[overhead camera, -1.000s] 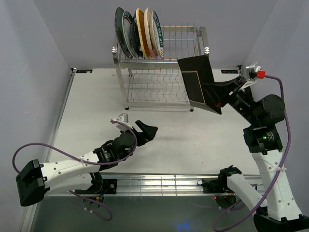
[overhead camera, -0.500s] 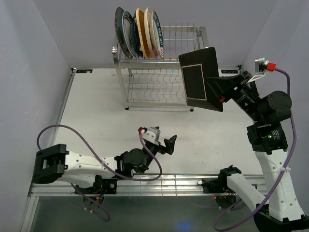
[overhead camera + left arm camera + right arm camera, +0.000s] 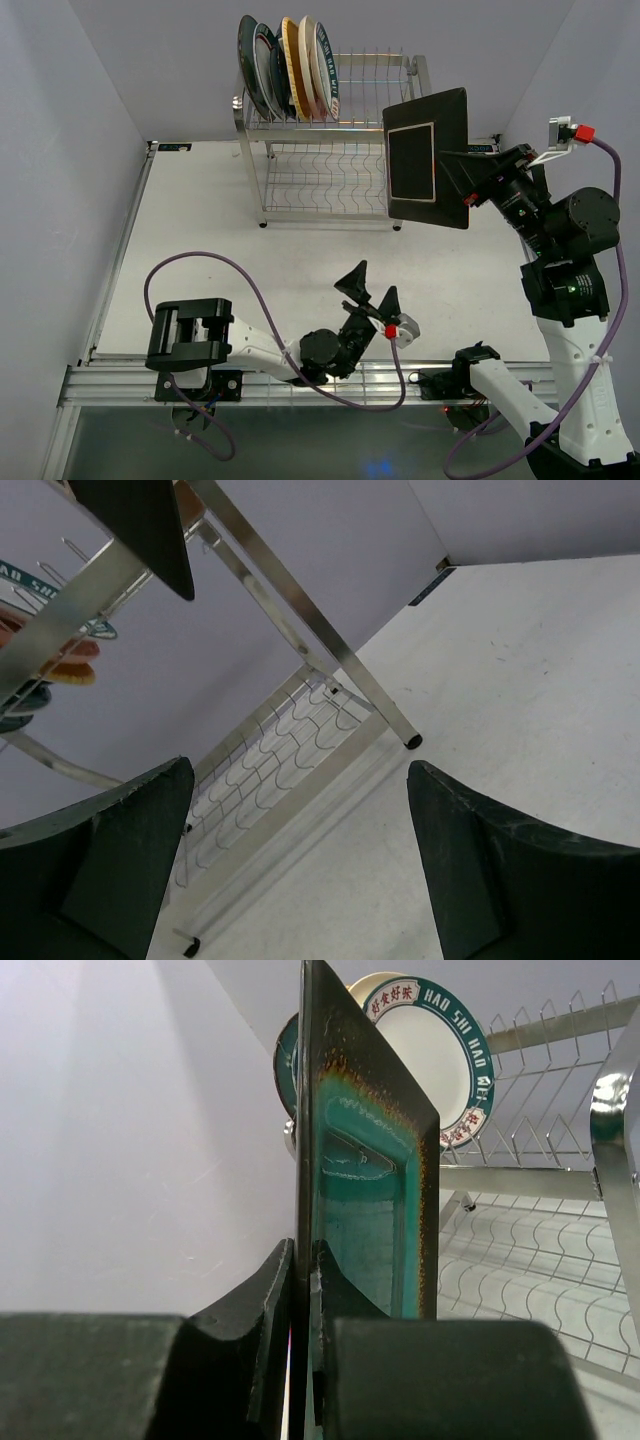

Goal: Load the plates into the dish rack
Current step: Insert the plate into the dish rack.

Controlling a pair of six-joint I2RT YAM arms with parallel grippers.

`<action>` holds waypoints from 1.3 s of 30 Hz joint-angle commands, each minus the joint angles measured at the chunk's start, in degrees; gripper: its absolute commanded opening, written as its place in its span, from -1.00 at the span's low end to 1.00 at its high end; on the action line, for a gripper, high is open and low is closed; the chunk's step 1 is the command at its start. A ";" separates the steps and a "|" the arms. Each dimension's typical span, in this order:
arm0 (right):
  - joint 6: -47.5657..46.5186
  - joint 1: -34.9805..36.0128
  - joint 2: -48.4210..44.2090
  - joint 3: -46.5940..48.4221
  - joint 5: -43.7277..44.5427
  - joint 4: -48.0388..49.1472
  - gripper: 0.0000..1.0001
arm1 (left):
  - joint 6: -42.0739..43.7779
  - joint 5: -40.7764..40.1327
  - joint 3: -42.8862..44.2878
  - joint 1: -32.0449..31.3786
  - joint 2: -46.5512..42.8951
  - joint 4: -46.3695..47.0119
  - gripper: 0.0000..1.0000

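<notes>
The dish rack (image 3: 330, 160) stands at the back of the table. Several plates (image 3: 288, 68) stand on edge at the left of its top tier. My right gripper (image 3: 464, 178) is shut on the rim of the green square plate (image 3: 428, 158), which hangs upright by the rack's right end, level with the top tier. In the right wrist view the green plate (image 3: 372, 1190) is edge-on between my right gripper's (image 3: 303, 1260) fingers, with a white teal-rimmed plate (image 3: 430, 1050) and the rack (image 3: 540, 1175) behind. My left gripper (image 3: 372, 292) is open and empty low near the front edge; the left wrist view has that gripper (image 3: 300, 770) facing the rack's lower shelf (image 3: 290, 745).
A metal rail (image 3: 300, 378) runs along the table's near edge, just behind my left gripper. A purple cable (image 3: 200, 262) loops over the table from the left arm. Grey walls close the left, back and right sides.
My left arm has swung from the left side to the middle front, jaws still open. My right arm has raised the green plate, moved it rightward and turned it more upright.
</notes>
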 commanded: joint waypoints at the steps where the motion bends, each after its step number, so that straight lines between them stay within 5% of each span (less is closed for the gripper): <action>1: 3.10 0.10 -0.76 7.45 2.94 10.00 -0.85 | 11.29 3.74 4.75 -0.31 1.62 22.26 0.96; 13: 8.46 0.18 -0.75 8.34 2.06 9.82 -0.85 | 29.66 12.89 15.48 -0.49 5.58 24.90 0.96; 30: 14.52 0.10 -1.19 9.22 4.08 9.64 -0.84 | 40.57 20.71 23.39 1.00 3.12 25.08 0.96; 39: 16.37 0.10 -2.16 7.55 4.08 9.64 -0.84 | 39.43 23.61 22.78 3.29 -0.92 24.90 0.96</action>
